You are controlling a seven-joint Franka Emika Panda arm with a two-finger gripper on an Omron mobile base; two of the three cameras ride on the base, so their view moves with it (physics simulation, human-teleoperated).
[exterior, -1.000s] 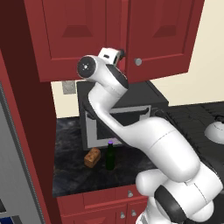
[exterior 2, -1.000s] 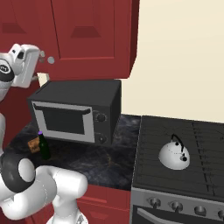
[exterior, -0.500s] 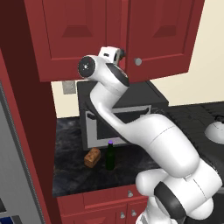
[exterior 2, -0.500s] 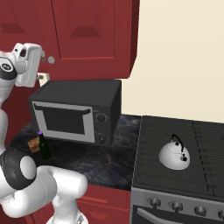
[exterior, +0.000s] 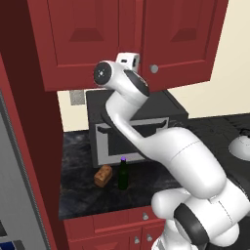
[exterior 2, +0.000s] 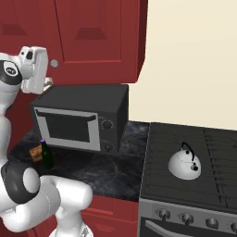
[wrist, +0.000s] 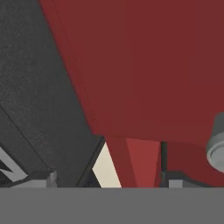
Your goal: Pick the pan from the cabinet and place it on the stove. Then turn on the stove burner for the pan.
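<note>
The red wall cabinet (exterior: 180,39) (exterior 2: 92,37) hangs over the counter with both doors shut. The pan is out of view. My gripper (exterior 2: 45,82) is raised to the cabinet's lower edge, just left of the right door's round silver knob (exterior: 154,69) (exterior 2: 54,63). In the hand view my gripper (wrist: 109,179) is open, its tips wide apart, facing the red door (wrist: 144,65), with the knob (wrist: 216,144) off to the right. The black stove (exterior 2: 185,139) lies at the right.
A white kettle (exterior 2: 185,162) (exterior: 241,146) stands on the stove. A black-and-silver toaster oven (exterior 2: 78,115) (exterior: 166,105) sits right below my hand. In front of it stand a dark bottle (exterior: 123,175) (exterior 2: 46,155) and a small brown loaf (exterior: 103,176).
My hand has crept slightly to the right, closer to the cabinet knob. Nothing else has moved.
</note>
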